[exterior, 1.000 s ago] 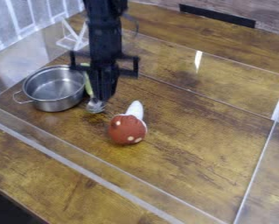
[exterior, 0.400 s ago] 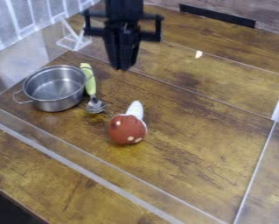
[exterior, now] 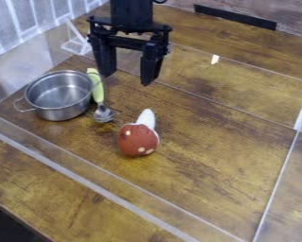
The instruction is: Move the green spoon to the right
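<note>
Wooden table (exterior: 222, 142): beneath my tool (exterior: 129, 74).
Tool: fingers spread.
Green spoon (exterior: 97, 88): below me, beside pot (exterior: 40, 94).
Suggested grasp: straddle handle, sparing pot rim; then carry right.

End effector (exterior: 128, 76) open, above table (exterior: 217, 142); grn spoon (exterior: 98, 95) btwn pot (exterior: 59, 95) & mushroom (exterior: 139, 134).

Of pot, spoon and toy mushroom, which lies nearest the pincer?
The spoon: green handle, right beside the pot, its handle end closest below the open pincer.
</note>
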Action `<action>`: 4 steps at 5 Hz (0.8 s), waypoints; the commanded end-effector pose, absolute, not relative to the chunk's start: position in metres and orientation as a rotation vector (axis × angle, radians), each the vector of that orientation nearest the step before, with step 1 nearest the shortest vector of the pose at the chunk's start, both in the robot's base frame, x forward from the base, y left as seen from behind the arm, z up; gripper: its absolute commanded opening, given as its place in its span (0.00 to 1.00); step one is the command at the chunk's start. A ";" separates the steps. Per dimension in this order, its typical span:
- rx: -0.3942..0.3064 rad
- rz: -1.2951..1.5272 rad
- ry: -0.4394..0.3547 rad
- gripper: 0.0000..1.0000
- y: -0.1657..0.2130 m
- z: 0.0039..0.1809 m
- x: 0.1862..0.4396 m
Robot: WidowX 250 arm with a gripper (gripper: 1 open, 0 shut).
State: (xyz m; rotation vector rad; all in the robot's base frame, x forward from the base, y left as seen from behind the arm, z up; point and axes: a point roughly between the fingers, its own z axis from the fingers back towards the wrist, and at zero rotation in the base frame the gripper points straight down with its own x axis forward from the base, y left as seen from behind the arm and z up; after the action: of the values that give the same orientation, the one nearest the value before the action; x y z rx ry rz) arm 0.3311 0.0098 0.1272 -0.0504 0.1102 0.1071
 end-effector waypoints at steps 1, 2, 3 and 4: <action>-0.035 0.149 0.070 1.00 0.015 0.133 0.335; -0.024 0.179 0.081 1.00 0.013 0.122 0.335; -0.013 0.202 0.083 1.00 0.024 0.109 0.337; -0.006 0.223 0.083 1.00 0.033 0.095 0.337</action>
State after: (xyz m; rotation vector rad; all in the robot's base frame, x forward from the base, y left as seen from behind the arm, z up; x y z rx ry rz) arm 0.3344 0.0294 0.0797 -0.0066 0.1308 0.2189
